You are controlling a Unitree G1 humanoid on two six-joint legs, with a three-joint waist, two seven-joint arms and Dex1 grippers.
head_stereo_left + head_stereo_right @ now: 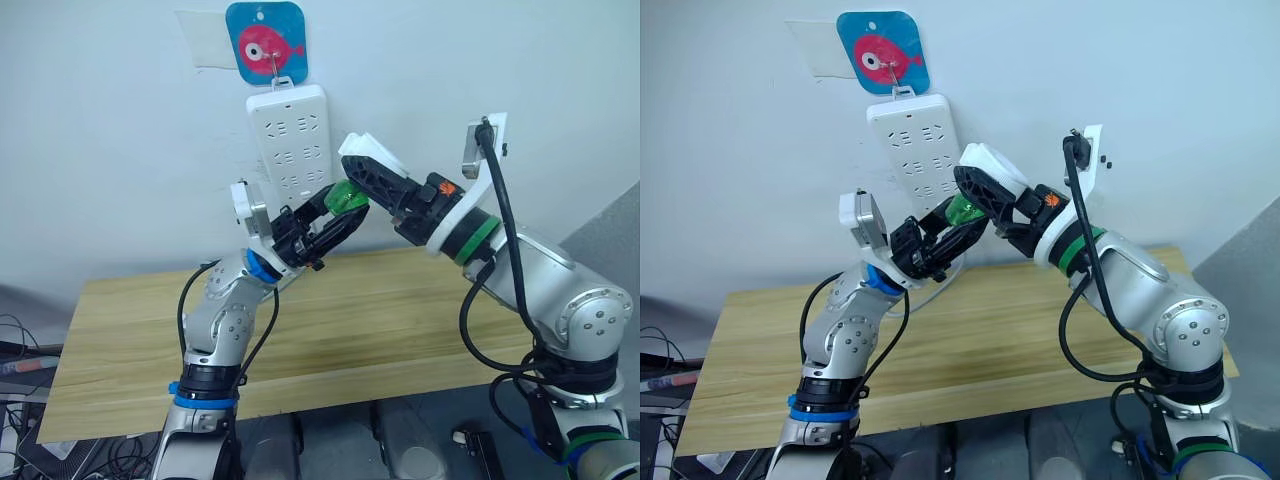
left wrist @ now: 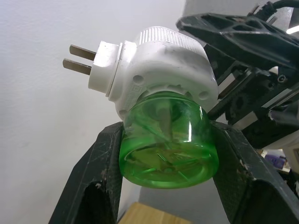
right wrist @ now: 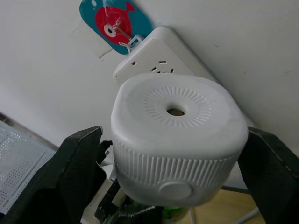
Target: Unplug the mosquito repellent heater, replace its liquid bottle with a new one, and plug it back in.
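The small white rounded-cube plastic mosquito repellent heater [image 3: 177,144] is unplugged and held in the air just in front of the long white plastic power strip [image 1: 292,140], which hangs on the pale wall from a hook on a blue square sticker with a red fish [image 1: 266,43]. The right tool [image 1: 362,170] is open around the heater, one black finger beside each of its ribbed sides, with the face bearing the round hole turned toward that wrist. Two bare metal plug prongs [image 2: 80,59] stick out from the heater's back, clear of the strip's sockets.

The small round translucent green liquid bottle [image 2: 169,141], capless, is still seated in the heater's underside, its neck hidden inside the white body. The left tool [image 1: 340,215] is closed on this bottle, a black finger touching each side of its green wall. So the two tools meet at one point just right of the strip's lower part, the right one around the white unit and the left one on the green bottle joined to it.

Below the power strip stretches a light wooden worktop [image 1: 400,320], well apart from both tools.
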